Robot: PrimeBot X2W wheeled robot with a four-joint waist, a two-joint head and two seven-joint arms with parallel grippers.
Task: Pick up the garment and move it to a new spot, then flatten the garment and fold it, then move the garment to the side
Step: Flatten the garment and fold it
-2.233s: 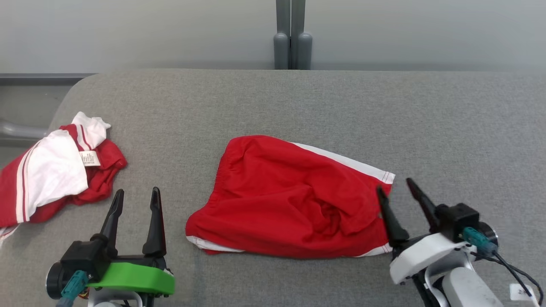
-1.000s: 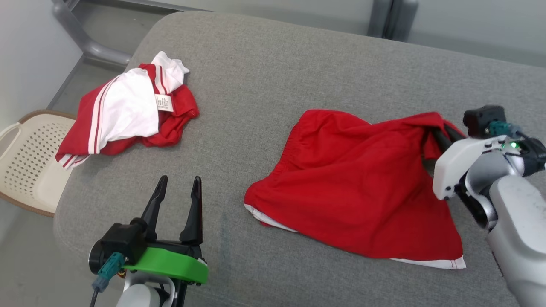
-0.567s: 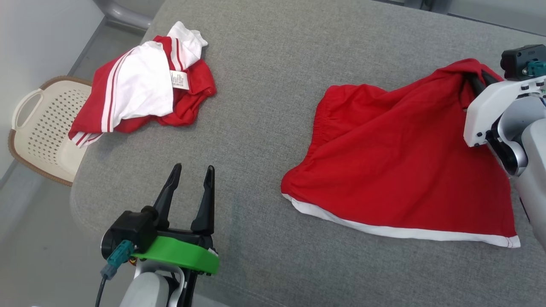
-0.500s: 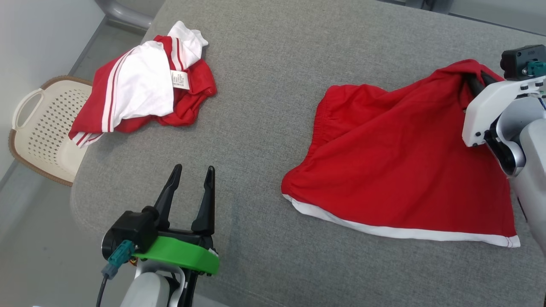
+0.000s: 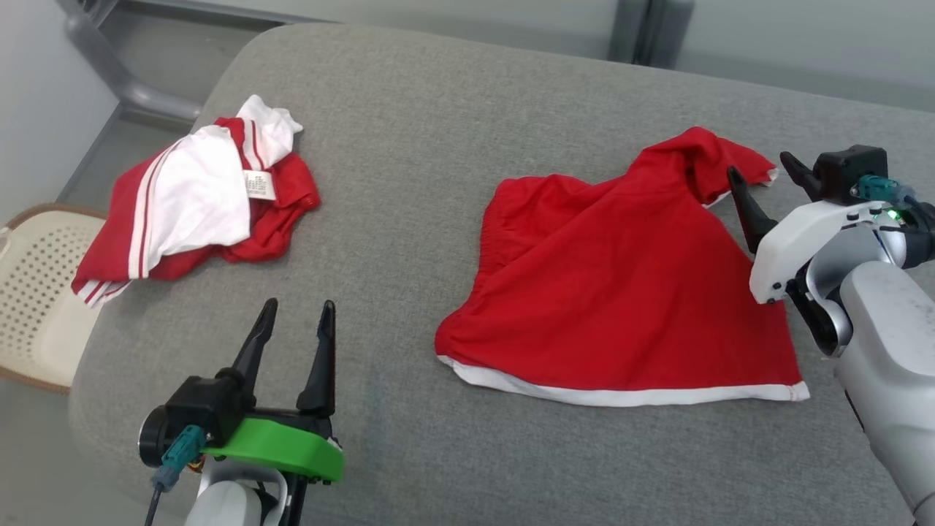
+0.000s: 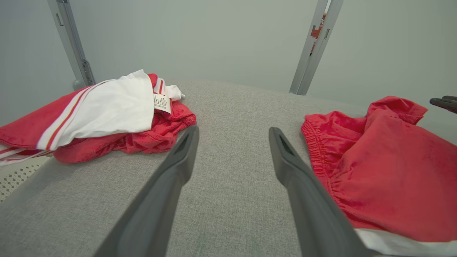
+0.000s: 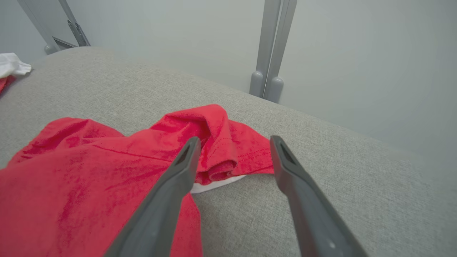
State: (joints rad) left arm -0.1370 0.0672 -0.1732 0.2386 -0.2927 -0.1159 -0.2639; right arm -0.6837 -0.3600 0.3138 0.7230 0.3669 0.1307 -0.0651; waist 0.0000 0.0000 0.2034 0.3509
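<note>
Both sets of fingers stand apart: the right gripper hovers at the bunched far corner of the shorts, which lie right on the desk, likely awaiting flattening; the left gripper idles near-left.

Red shorts with a white hem, a red-and-white striped top, grey cloth table

Garment is lying on the right half of the table, and the clothing pile is lying at its far left. Basket is sitting left of the table, lower down. Left gripper is hanging over the near edge between the two; right gripper is sitting just beside the garment's far right corner.
</note>
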